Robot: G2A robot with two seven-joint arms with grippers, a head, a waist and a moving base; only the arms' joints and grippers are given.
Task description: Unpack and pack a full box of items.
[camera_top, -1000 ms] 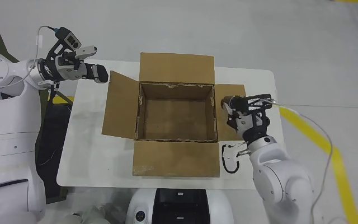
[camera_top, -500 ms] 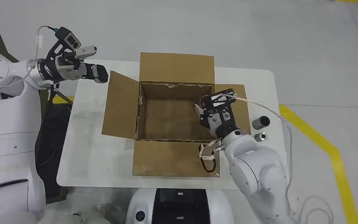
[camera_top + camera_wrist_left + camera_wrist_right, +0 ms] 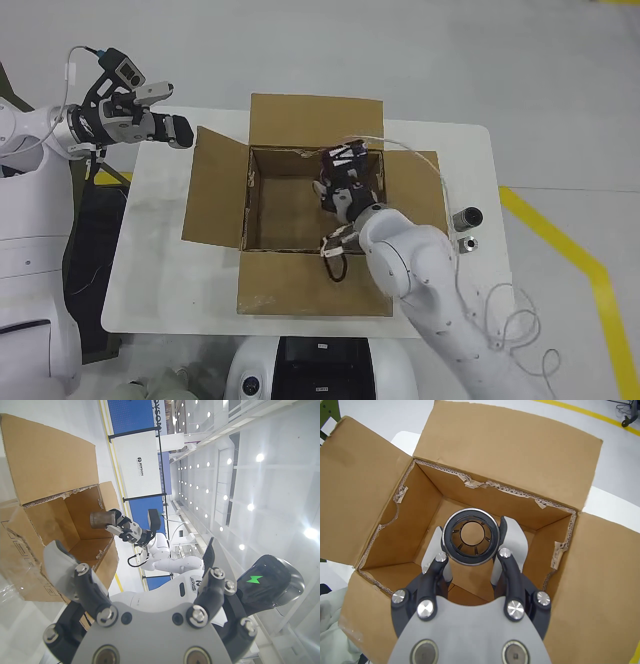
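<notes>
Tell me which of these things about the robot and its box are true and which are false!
1. The box is open on top. True.
2. The right claw grips a metal tube. True.
3. The left claw grips a tube too. False: it is open and holds nothing.
4. The tube lies on the floor of the box. False: it is up in the right claw, over the open box.
5. A second tube sits on the table beside the box. True.
</notes>
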